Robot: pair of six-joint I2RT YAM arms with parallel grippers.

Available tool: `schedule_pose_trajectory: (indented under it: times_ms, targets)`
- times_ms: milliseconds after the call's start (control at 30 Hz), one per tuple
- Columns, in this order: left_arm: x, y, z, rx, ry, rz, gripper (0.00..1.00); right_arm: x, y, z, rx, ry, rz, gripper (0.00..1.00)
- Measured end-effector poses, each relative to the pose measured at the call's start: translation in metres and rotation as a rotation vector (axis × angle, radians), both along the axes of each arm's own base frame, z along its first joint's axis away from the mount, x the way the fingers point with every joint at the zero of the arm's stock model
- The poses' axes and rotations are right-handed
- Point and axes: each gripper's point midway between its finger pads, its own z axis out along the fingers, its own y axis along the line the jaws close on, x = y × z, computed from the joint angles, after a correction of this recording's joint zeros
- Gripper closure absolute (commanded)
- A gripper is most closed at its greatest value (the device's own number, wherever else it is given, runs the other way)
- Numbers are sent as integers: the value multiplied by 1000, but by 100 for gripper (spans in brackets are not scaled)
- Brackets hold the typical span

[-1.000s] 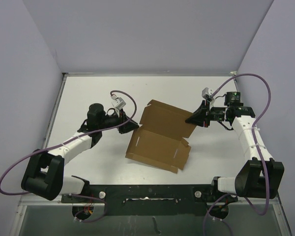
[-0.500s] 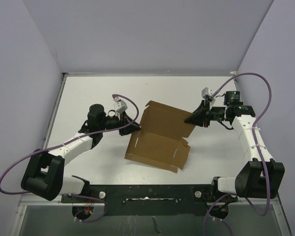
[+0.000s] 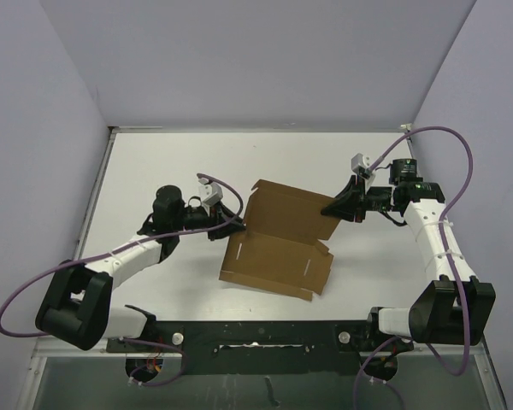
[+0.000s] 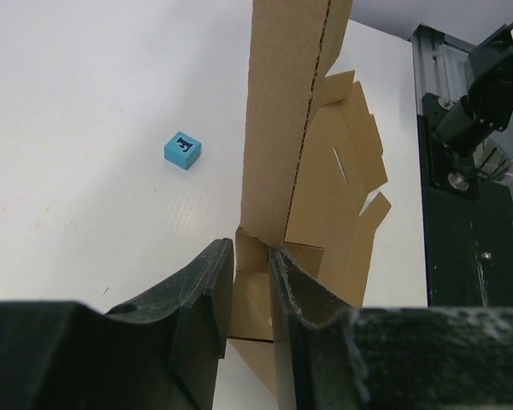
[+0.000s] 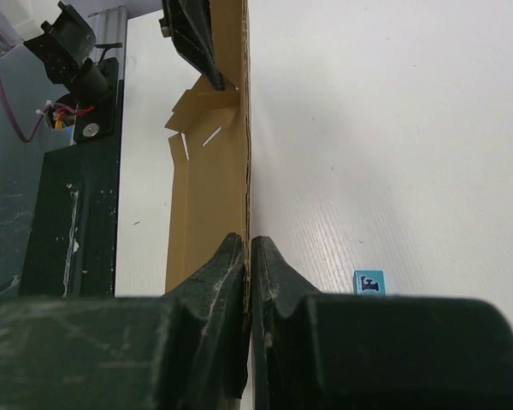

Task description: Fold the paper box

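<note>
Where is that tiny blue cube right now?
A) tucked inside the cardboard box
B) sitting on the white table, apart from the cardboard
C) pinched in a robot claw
B: the blue cube rests on the white table, with a gap between it and the paper box.

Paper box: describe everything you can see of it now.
The paper box is plain brown cardboard, die-cut, with slits, end tabs and a perforated crease. Half folded: its near panel lies on the table, its far panel is raised. The left gripper is part open at the box's left end; the right gripper clamps the raised panel's right edge.
</note>
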Motion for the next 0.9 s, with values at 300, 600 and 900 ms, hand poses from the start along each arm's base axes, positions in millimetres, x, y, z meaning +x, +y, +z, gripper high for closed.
schedule_pose_trajectory:
  times_ms: [300,600,900]
  targets:
    - [-10,5,5,4,-129,-19,76,-4,2,2,12,0,16,100]
    - [-16,4,9,-8,-196,-79,75,-7,3,4,21,-5,26,100]
    - [-17,4,6,17,-201,-105,71,-11,4,9,20,-37,41,100]
